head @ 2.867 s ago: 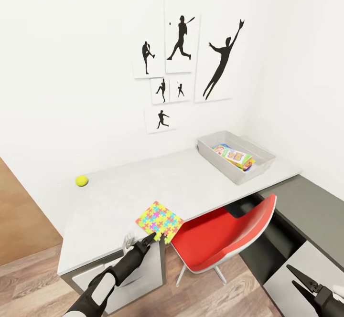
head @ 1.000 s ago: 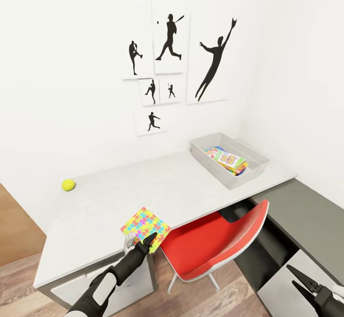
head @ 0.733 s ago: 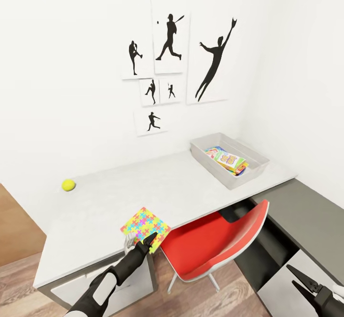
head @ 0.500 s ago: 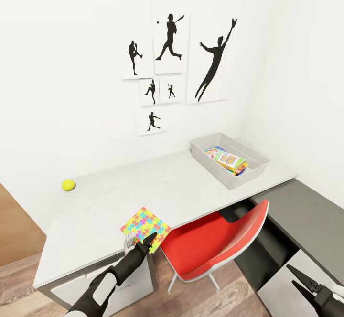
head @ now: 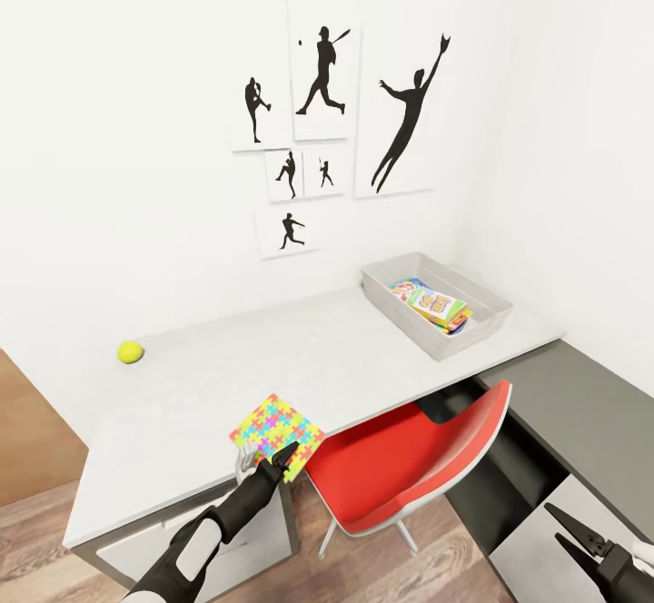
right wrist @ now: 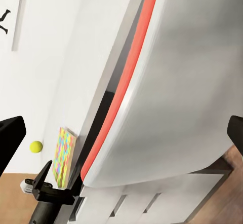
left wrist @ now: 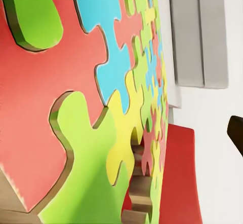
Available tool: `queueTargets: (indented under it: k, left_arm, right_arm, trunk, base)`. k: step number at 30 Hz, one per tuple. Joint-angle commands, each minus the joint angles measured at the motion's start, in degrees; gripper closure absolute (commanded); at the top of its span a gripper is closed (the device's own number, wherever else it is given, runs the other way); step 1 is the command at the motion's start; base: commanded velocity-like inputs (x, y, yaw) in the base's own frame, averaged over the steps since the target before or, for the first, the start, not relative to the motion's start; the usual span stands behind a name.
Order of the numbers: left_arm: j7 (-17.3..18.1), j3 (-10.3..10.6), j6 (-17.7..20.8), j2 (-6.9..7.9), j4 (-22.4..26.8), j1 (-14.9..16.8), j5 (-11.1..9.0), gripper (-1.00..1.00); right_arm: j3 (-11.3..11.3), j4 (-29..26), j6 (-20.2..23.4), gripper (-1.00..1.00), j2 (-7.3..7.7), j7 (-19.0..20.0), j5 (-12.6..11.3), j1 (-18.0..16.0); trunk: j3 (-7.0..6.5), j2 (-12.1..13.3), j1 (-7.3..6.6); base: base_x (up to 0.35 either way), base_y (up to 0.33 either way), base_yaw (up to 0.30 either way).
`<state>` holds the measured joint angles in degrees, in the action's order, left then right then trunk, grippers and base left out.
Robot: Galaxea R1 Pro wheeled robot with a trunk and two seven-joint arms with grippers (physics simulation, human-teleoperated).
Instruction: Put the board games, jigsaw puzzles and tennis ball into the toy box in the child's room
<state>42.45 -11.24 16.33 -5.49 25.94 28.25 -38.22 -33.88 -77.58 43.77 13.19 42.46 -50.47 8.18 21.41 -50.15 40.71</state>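
Note:
A multicolour jigsaw puzzle (head: 273, 425) sits at the table's (head: 300, 358) near edge, with one corner hanging over it. My left gripper (head: 287, 458) is open at that corner, and the left wrist view looks along the jigsaw puzzle (left wrist: 76, 107) from very close. The tennis ball (head: 130, 351) rests on the table at far left. At the far right end stands the toy box (head: 392, 307), with colourful board games (head: 432, 303) lying in it. My right gripper (head: 552, 522) hangs open and low at the right, beyond the chair. Its wrist view catches the jigsaw puzzle (right wrist: 63, 156) and the tennis ball (right wrist: 36, 146).
A red chair (head: 409, 453) is tucked under the table just right of my left arm, and the chair's grey back (right wrist: 177, 82) is close in front of the right wrist camera. White drawers stand below the table, a dark low unit at right, and silhouette pictures (head: 322, 85) on the wall.
Since the earliest frame the whole view has shifted a little as the camera moved. Over the last second nothing has visibly moved.

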Motion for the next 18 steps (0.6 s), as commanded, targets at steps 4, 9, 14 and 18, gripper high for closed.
queueTargets:
  k: [4,9,14,18]
  left_arm:
    - [0.2,-0.2,0.6,-0.05,0.0,0.0,-0.2,1.0]
    - [0.2,-0.2,0.6,-0.05,0.0,0.0,-0.2,1.0]
    - [0.2,-0.2,0.7,-0.05,0.0,0.0,-0.2,1.0]
    - [0.3,-0.2,0.7,-0.05,0.0,0.0,-0.2,1.0]
  right_arm:
    - [0.0,0.0,0.3,-1.0,0.02,0.0,-0.2,0.0]
    - [0.0,0.0,0.3,-1.0,0.01,0.0,-0.2,0.0]
    - [0.0,0.0,0.3,-1.0,0.01,0.0,-0.2,0.0]
    - [0.0,0.0,0.3,-1.0,0.02,0.0,-0.2,0.0]
  trunk:
    - [0.05,0.0,0.01]
    - [0.05,0.0,0.01]
    - [0.05,0.0,0.01]
    - [0.05,0.0,0.01]
  base:
    - [0.0,0.0,0.0]
    - [0.0,0.0,0.0]
    - [0.0,0.0,0.0]
    - [0.0,0.0,0.0]
